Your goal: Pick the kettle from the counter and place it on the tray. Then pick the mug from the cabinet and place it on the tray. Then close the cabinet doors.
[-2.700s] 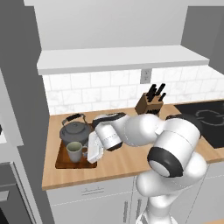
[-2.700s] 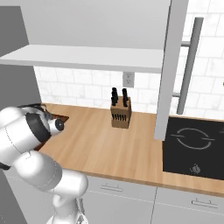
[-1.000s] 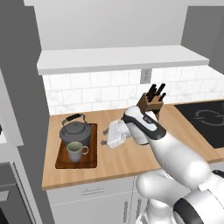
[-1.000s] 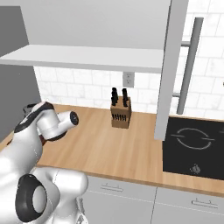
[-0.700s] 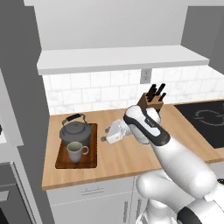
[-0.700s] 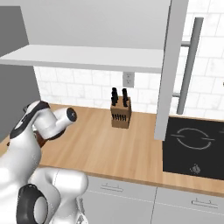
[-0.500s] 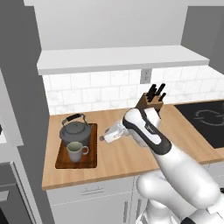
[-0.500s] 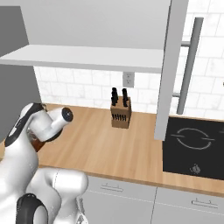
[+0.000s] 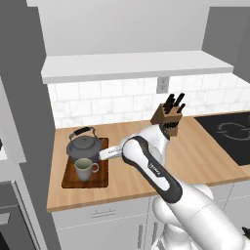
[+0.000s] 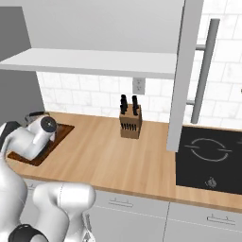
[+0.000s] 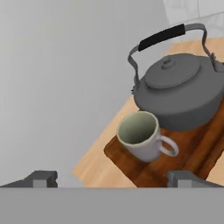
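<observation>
Moving in from mid-frame, the hand [image 9: 103,155] stood released, kettle [image 9: 83,146] and mug [image 9: 84,169] set on the tray [image 9: 100,179] at left, so swinging clear for the cabinet doors [image 10: 180,71] looked wise.

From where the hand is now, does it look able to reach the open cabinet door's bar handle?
Probably yes, though only with a wide swing. The open hand sits by the tray, the door's bar handle is up across the counter, and just the knife block stands between.
</observation>
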